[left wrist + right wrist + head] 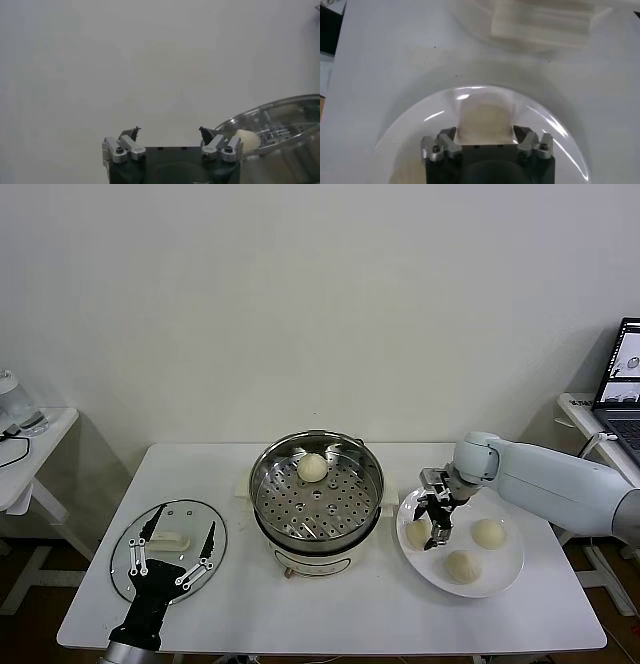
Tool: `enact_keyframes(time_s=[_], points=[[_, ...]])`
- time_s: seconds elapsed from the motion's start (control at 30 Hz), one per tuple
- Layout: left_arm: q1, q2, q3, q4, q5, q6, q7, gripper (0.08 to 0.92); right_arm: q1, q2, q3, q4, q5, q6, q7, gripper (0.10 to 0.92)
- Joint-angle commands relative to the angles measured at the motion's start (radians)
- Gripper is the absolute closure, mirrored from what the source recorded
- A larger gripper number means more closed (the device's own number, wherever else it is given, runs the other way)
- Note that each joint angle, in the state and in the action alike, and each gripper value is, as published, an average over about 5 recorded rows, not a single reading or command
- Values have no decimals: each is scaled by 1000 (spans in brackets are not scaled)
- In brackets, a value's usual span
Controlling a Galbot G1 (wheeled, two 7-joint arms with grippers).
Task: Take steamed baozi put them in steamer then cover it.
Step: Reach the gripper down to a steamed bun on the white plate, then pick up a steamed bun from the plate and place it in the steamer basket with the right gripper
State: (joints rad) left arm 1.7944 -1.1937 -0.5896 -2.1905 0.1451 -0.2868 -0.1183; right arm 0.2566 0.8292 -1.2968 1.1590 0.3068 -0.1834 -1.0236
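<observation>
The steamer [316,502] stands mid-table with one baozi [312,467] on its perforated tray. Three baozi lie on a white plate [505,569] to its right. My right gripper [437,522] is down over the plate's left baozi [417,534]. In the right wrist view my right gripper [485,132] is open with that baozi [485,114] between its fingers. The glass cover [196,519] lies flat at the front left. My left gripper [172,549] hangs open and empty over it. The left wrist view shows the left gripper [168,131], the steamer [290,120] and its baozi [248,140].
A small side table [30,439] with cables stands at the far left. A laptop [625,389] sits on a desk at the far right. The steamer's white base [540,20] shows beyond the plate [415,132] in the right wrist view.
</observation>
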Motion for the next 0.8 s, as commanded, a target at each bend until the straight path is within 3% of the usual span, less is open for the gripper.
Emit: enact_keyframes(time_s=[0.03,0.2,0.37,0.57,0.8], points=[[-2,-1,1,1,-1,-1,-2,177,17,5,-2,9,-12,-1,-8,364],[-3,0,2,-2,-1,-1,-2,177,88,-13,21,24,-47,20,-66,379],[-10,7,9,-4,-1,-2,-3,177,268,-18,35,24,-77,67,-217,381],[-26,14,26,-7,-1,-1,-4,177,549,73,-59,40,49,84,-335,374],[-32,17,34,-7,-1,-1,-4,177,675,274,-108,65,193,49,-349,368]])
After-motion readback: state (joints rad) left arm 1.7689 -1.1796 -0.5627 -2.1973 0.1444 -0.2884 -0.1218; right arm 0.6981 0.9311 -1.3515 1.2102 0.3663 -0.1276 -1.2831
